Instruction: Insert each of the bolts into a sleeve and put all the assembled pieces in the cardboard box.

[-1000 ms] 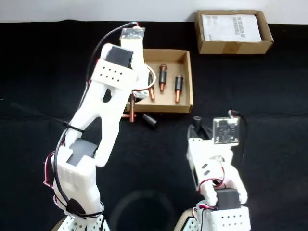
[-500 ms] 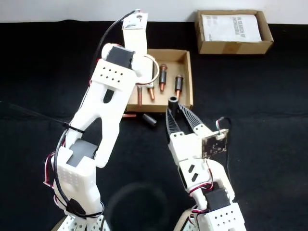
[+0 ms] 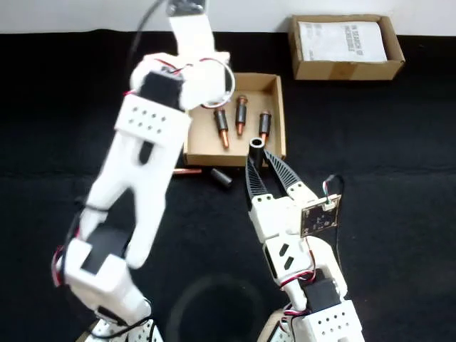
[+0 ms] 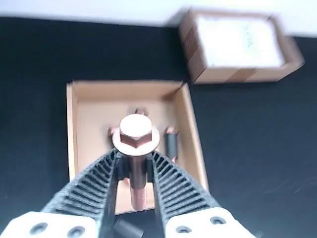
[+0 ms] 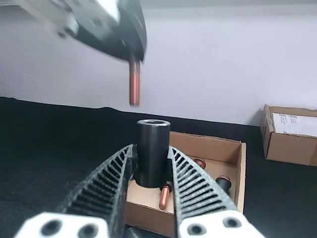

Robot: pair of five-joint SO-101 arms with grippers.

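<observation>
Over the table: bolt held high, sleeve upright below

On the left side, we've got the left arm point(image 3: 135, 178) stretched tall across the black table point(image 3: 399, 214). Its left gripper point(image 4: 134, 166) has the fingers clamped on a copper bolt point(image 4: 134, 135), gripping it just under the hex head, shaft pointing down. From the right wrist view we see that bolt hanging vertical in the air, higher than the sleeve point(image 5: 153, 148) and clear of it, no contact.

Down on the table, just in front of the cardboard box point(image 3: 280, 107), a loose bolt point(image 3: 187, 171) lies flat. Beside it is a loose sleeve point(image 3: 221, 179), dark and on its side; the two are near each other but apart.

Moving along, the cardboard box sits open, and inside we count three assembled pieces point(image 3: 241, 114) lying side by side on its floor. Each one is a copper bolt pushed through a dark sleeve.

At the box's front wall, near its right corner, the right gripper point(image 3: 258, 154) squeezes the black sleeve between its ribbed fingers, upright, open bore facing up.

Far right, at the table's back edge, a second box point(image 3: 345, 68) holds a white printed sheet point(image 3: 342, 39), well apart from everything else.
</observation>
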